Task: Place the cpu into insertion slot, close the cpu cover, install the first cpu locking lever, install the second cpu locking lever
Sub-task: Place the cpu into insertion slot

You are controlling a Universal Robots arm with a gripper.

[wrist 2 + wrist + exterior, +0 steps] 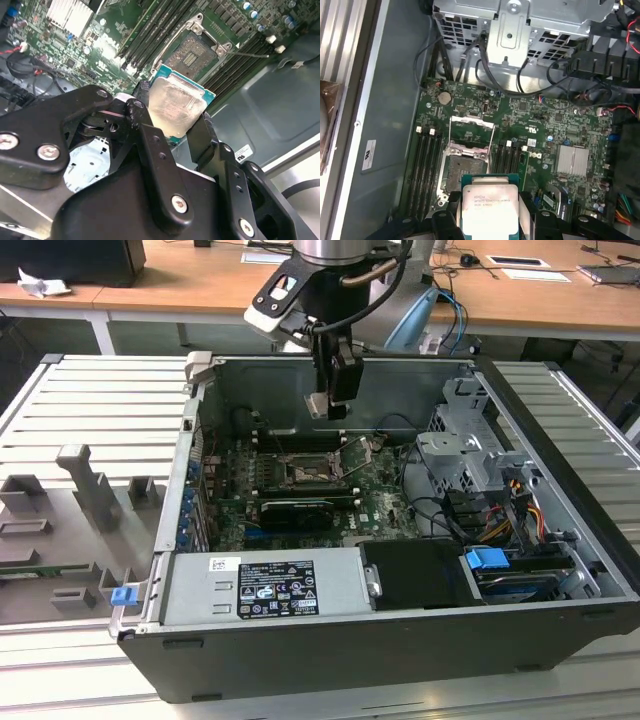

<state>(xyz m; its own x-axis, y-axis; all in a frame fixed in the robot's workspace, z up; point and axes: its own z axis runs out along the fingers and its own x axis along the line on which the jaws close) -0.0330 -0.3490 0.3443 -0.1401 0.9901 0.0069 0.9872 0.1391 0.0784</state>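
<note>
CPU [487,207] is clamped between the two black fingers of the gripper [489,210], pale metal face toward the camera in both wrist views and green edge visible. It is held in the air above the motherboard, not seated.

Insertion slot [462,167] lies open below, with the dark pin field exposed inside its silver rim. In the first wrist view the slot sits just beyond the held chip. CPU cover [472,120] is swung up off the slot on its hinge, and green board shows through its window. Black memory slots [425,165] flank the slot on both sides. A finned silver heatsink [572,160] stands further along the board.

Surface: the black computer case [330,660] lies on its side, open, on a pale grey ribbed metal table [100,400]. Grey fixture blocks [90,490] rest on the table at the exterior view's left. Inside the case a grey power supply [260,585] with a label runs along the near wall. A perforated metal drive cage [465,455] sits at the exterior view's right with bundled cables below it. A long black expansion card [295,510] lies between the slot and the power supply.

Room: wooden desks [540,300] carrying papers and cables run behind the table.
</note>
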